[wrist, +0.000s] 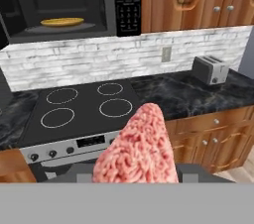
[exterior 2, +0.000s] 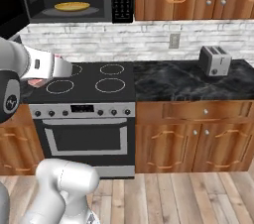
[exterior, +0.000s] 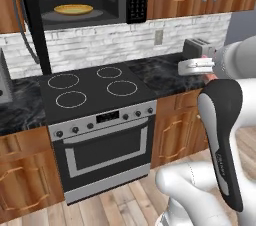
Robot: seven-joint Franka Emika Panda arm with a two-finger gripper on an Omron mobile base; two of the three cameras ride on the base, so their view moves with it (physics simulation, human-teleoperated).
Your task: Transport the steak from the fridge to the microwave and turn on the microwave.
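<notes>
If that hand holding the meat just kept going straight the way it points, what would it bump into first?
Probably the brick wall behind the stove, below the open microwave. The hand carrying the steak aims across the stovetop; depth is hard to judge, so this is a guess.

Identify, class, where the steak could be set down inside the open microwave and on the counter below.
Inside the microwave, bare turntable rings the yellow plate. The black counter between stove and toaster is free. Nowhere is crowded.
</notes>
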